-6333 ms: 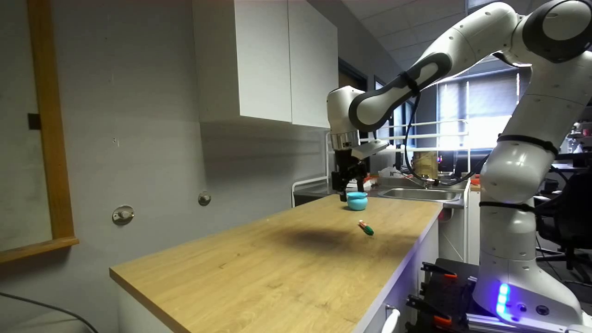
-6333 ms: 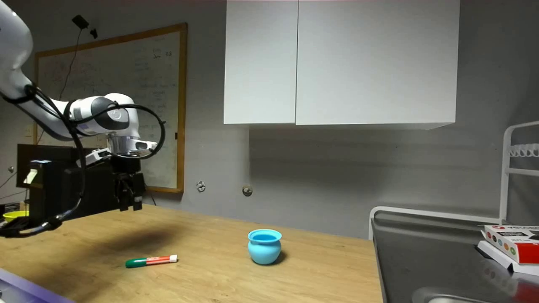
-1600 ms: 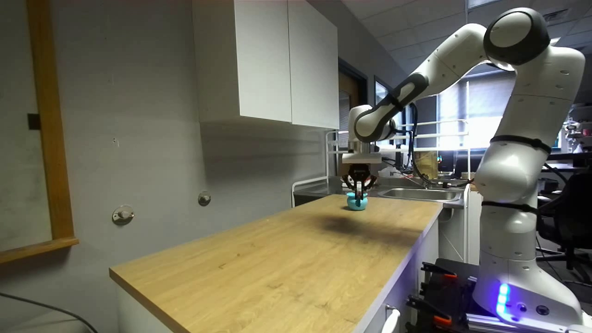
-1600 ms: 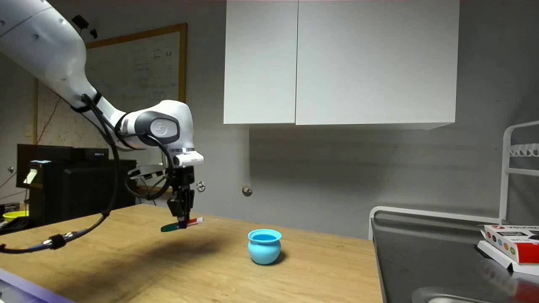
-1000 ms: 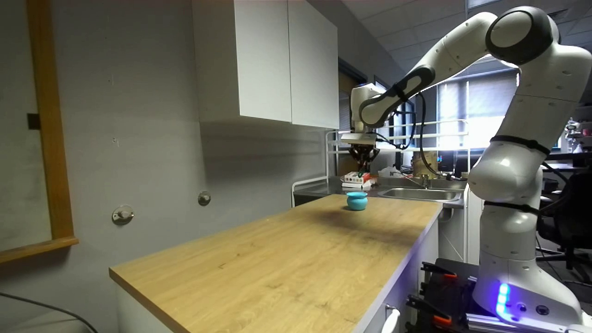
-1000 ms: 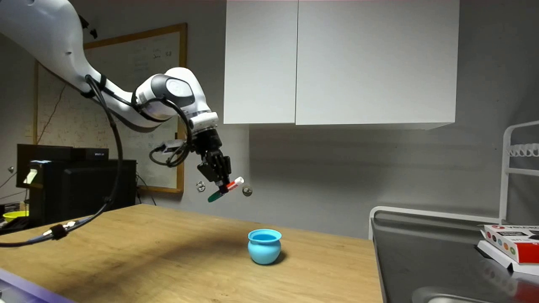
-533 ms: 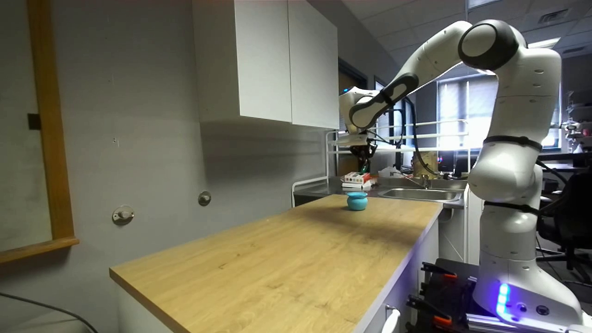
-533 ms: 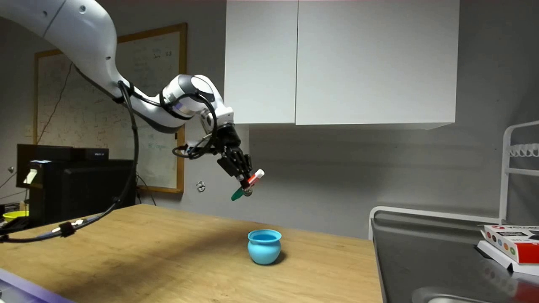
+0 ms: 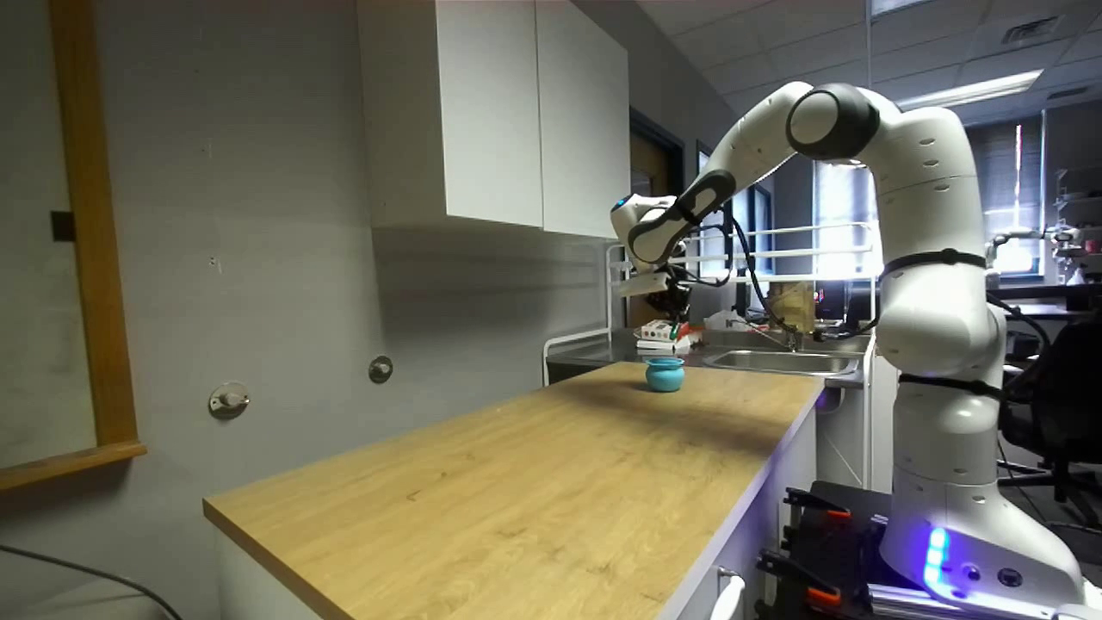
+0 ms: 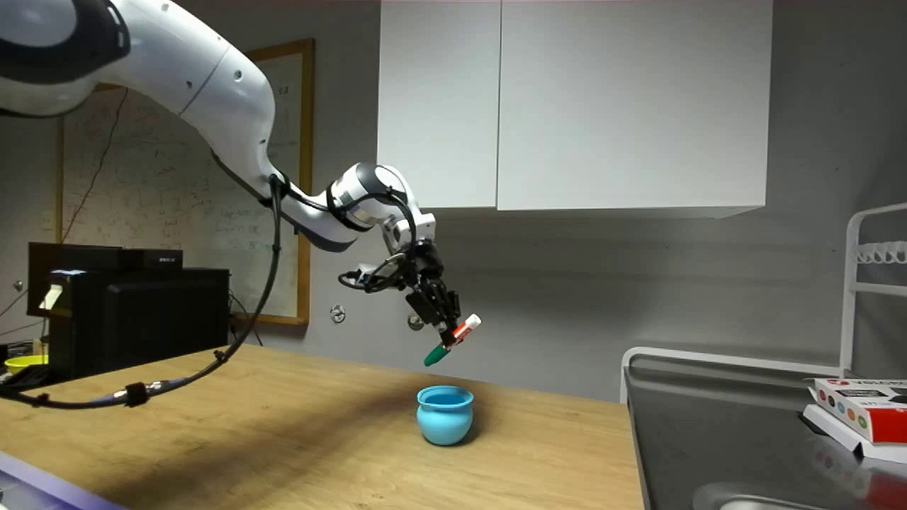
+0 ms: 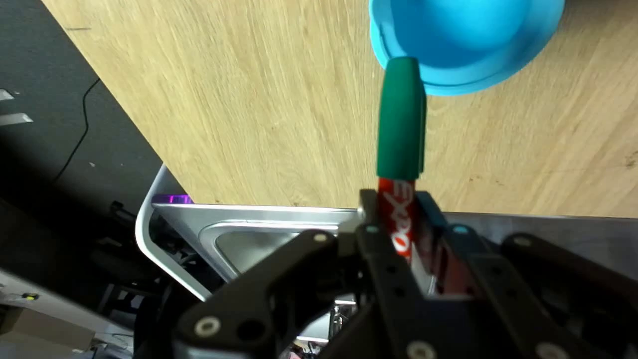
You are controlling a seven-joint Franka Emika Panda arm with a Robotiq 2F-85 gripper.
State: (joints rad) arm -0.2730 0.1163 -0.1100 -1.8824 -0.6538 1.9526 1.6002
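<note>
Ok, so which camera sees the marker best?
The wrist view. The marker looks biggest there, and you can read EXPO below its green end, though the gripper partly covers the rest. In an exterior view it looks smaller, but its white end shows clearly; in an exterior view, I can only make out a tiny green bit.

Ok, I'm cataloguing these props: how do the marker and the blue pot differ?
The marker is slim and straight; the pot is squat and round. The marker shows green, red and white; the pot is plain light blue. The marker is tilted, green end down, held up in the end effector; the pot stands upright on the counter. Both are brightly coloured.
</note>
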